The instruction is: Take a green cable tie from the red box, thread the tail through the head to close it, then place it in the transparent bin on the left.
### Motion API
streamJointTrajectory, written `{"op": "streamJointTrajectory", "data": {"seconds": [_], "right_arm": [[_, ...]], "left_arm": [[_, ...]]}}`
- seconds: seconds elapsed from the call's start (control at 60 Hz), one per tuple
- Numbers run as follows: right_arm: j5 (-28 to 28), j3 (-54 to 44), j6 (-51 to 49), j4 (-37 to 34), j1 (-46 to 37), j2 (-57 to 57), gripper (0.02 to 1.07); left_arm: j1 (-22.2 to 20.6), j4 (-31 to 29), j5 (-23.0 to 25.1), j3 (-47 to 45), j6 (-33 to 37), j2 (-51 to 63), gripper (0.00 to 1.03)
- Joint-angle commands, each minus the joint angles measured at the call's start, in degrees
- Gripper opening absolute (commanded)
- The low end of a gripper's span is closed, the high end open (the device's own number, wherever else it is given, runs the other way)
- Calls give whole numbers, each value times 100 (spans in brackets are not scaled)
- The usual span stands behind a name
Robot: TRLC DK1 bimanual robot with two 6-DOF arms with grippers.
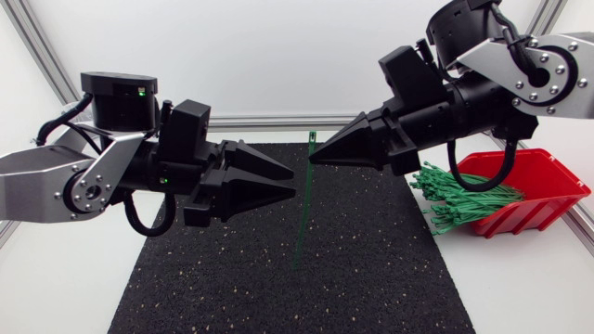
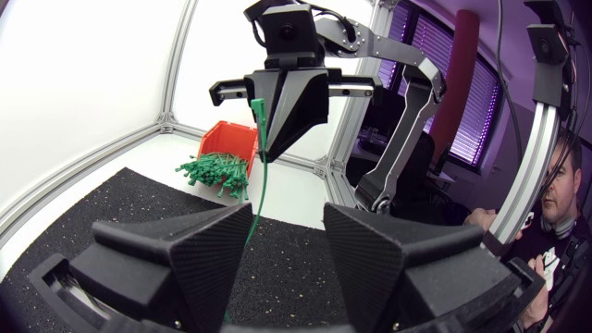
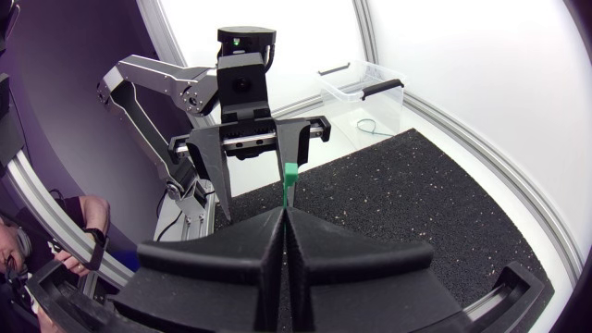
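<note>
Mat (image 1: 390,278) below tie. My R gripper (image 1: 314,156) clamped on green cable tie (image 1: 299,218) near head, tail hanging. My L gripper (image 1: 293,181) apart, just beside tie. Judged light, springy: take tail low.

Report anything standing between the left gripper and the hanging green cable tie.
Nothing visible does. The left gripper, open, faces the cable tie, which hangs straight down from the right gripper shut near its head, above the black mat. Only open air lies between them.
</note>
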Motion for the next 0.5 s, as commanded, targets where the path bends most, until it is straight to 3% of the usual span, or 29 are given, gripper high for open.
{"op": "streamJointTrajectory", "data": {"seconds": [0.0,0.483], "right_arm": [[-53,-111,172,6,101,-107,8],[-44,38,427,217,321,69,8]], "left_arm": [[25,91,-2,184,-97,69,55],[-45,162,-37,360,-97,245,55]]}}
